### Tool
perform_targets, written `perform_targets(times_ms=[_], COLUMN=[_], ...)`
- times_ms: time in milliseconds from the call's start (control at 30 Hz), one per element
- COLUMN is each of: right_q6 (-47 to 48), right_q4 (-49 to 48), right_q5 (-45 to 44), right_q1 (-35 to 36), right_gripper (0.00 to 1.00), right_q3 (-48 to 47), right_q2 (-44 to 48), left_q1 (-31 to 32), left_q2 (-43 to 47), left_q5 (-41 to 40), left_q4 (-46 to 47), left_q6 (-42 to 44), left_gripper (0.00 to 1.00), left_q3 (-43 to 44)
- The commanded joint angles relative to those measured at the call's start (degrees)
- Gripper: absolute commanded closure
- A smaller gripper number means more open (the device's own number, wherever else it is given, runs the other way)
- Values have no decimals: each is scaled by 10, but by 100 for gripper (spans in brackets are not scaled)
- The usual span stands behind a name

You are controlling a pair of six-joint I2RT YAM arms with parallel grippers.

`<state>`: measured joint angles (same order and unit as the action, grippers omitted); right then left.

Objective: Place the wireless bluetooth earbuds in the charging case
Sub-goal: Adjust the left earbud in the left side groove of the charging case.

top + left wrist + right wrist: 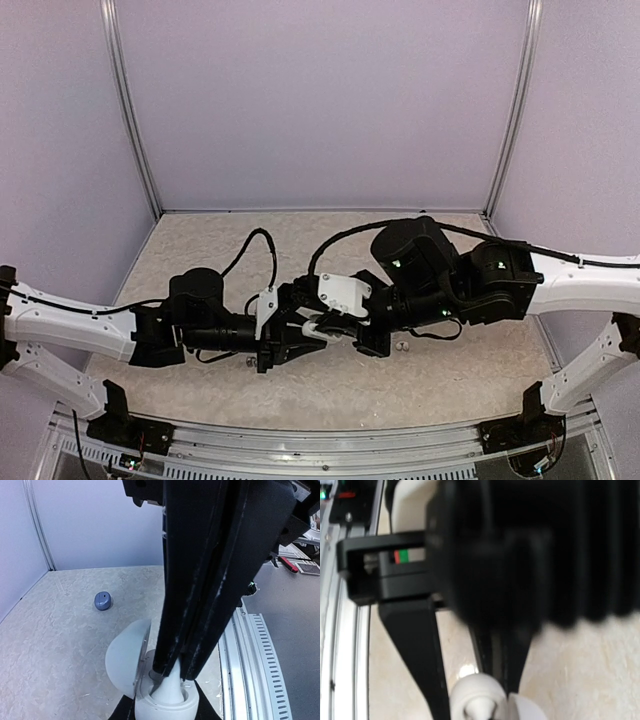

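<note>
The left claw (305, 338) is gripping the open white charging case (165, 707) from both sides, with its lid (125, 660) standing tilted up. The right claw (176, 672) is reaching down into the case with its 2 fingers (200, 605) pressed together. Their tips are touching 1 white earbud (169, 689), which is sitting in a well of the case. 1 purple-grey computer mouse is lying on the table (60, 645), well apart from the case.
</note>
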<state>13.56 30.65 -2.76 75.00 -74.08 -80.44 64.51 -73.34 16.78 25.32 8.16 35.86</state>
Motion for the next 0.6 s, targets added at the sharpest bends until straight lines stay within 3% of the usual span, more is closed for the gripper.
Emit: perform_targets(times_ms=[0,233,567], right_q6=[-18,-22,-28], right_q4=[-57,-99,-83], right_q5=[6,24,27], right_q1=[5,4,2], right_gripper=[100,100,100], right_q3=[43,73,72], right_q2=[40,47,18], left_q1=[-7,-8,-8], left_q2=[27,34,38], left_q5=[25,37,38], left_q4=[63,87,81], left_q6=[-15,-21,-18], left_gripper=[100,100,100], left_q3=[-8,-13,-10])
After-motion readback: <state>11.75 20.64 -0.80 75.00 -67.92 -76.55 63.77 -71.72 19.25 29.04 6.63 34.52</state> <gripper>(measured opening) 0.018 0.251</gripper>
